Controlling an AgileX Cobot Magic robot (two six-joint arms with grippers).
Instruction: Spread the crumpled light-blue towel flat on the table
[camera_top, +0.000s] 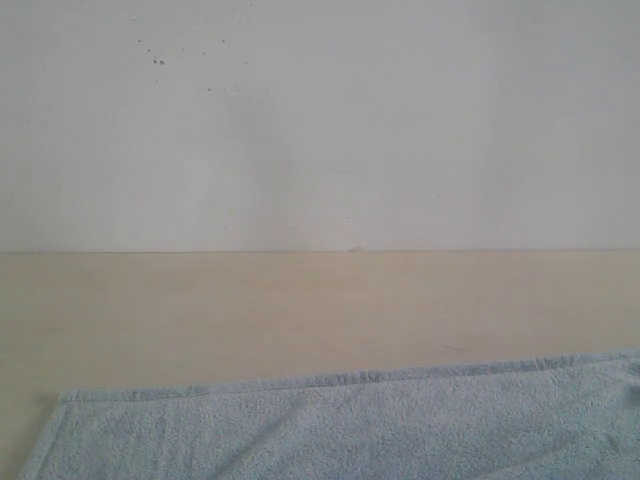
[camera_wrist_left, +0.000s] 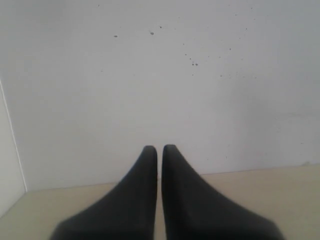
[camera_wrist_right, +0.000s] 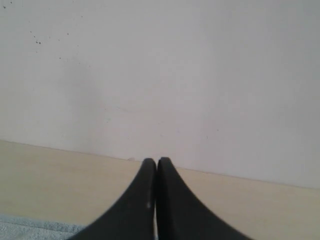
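Exterior, towel: the towel (camera_top: 350, 430) lies along the bottom of the frame, from the lower left corner to the right edge, and is cut off by the bottom edge. What shows of it lies mostly flat, with some creases.
Exterior, towel edge: its hemmed border runs as a nearly straight line, rising slightly toward the right. One corner shows at lower left.
Exterior, table: the table (camera_top: 300, 310) fills the band across the middle of the frame and lies bare above the towel.
Exterior, wall: the wall (camera_top: 400, 120) takes the upper half, with a few dark specks at upper left.
Left wrist, claw: the left gripper (camera_wrist_left: 159, 149) rises from bottom centre. Its two black fingers are drawn together with only a thin slit between them.
Left wrist, surroundings: table across the bottom, speckled wall above.
Right wrist, claw: the right gripper (camera_wrist_right: 156, 160) rises from bottom centre, its black fingers pressed tip to tip.
Right wrist, towel: a strip of the towel (camera_wrist_right: 30, 227) shows in the lower left corner, lying on the table just beside the fingers' base.
Right wrist, surroundings: the table slants across the lower frame, with wall above.
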